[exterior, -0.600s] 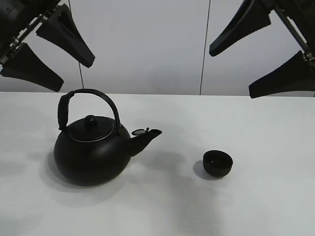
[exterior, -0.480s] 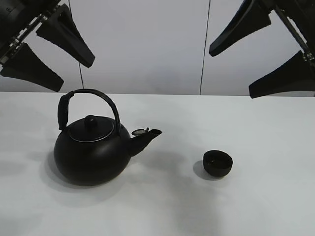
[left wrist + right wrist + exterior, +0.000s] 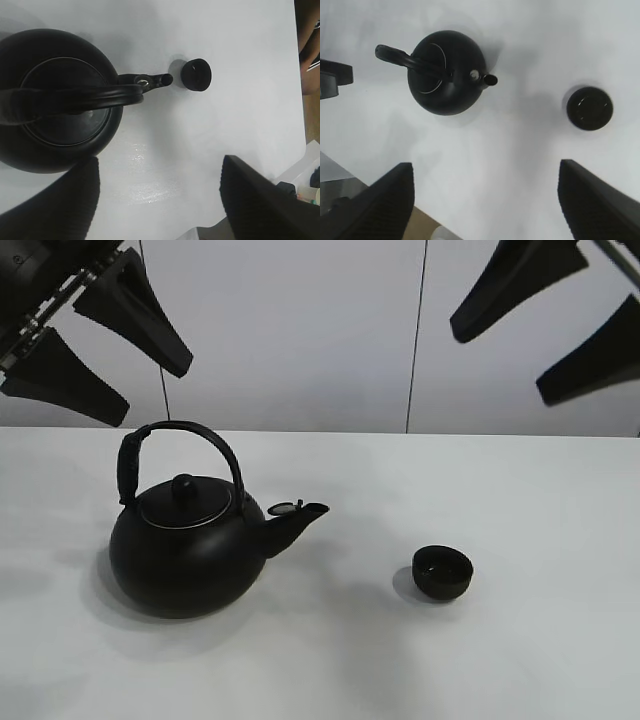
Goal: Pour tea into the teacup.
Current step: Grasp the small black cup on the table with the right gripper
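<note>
The small black teacup (image 3: 442, 572) stands on the white table (image 3: 520, 500), right of centre; it also shows as the teacup (image 3: 196, 74) in the left wrist view and the teacup (image 3: 589, 108) in the right wrist view. A big black kettle (image 3: 185, 545) with an arched handle sits to its left, spout pointing at the cup. My left gripper (image 3: 98, 345) hangs open high above the kettle (image 3: 57, 100). My right gripper (image 3: 548, 322) hangs open high at the upper right, above and behind the cup. Neither holds anything.
A pale wall with a vertical seam (image 3: 415, 335) rises behind the table. In the left wrist view the table's edge (image 3: 300, 125) shows, with clutter beyond it.
My right gripper has risen and shifted right in the exterior view. The left gripper, kettle and teacup have not moved.
</note>
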`<move>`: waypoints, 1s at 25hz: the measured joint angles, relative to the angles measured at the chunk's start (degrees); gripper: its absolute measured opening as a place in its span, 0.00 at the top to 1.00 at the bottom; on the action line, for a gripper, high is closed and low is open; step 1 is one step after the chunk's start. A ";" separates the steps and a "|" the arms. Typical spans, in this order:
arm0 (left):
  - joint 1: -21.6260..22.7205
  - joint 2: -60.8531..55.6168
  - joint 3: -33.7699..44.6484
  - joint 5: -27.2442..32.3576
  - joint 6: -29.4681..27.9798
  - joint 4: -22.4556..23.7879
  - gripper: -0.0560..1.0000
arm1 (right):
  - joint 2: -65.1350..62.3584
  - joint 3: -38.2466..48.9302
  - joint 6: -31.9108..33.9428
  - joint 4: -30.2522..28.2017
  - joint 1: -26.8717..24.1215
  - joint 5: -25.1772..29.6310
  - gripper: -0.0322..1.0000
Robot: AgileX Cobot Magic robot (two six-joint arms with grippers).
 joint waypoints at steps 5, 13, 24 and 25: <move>0.00 0.00 0.00 0.00 0.00 0.00 0.48 | 0.84 -9.92 3.04 -10.80 0.00 6.71 0.44; 0.00 0.00 0.00 0.00 0.00 0.00 0.48 | 9.33 -13.85 5.32 -25.23 10.88 10.79 0.44; 0.00 0.00 0.00 0.00 0.00 0.00 0.48 | 26.39 -13.85 9.63 -40.20 19.78 2.16 0.44; 0.00 0.00 0.00 0.00 0.00 0.00 0.48 | 27.57 -13.85 9.97 -40.20 19.78 1.09 0.44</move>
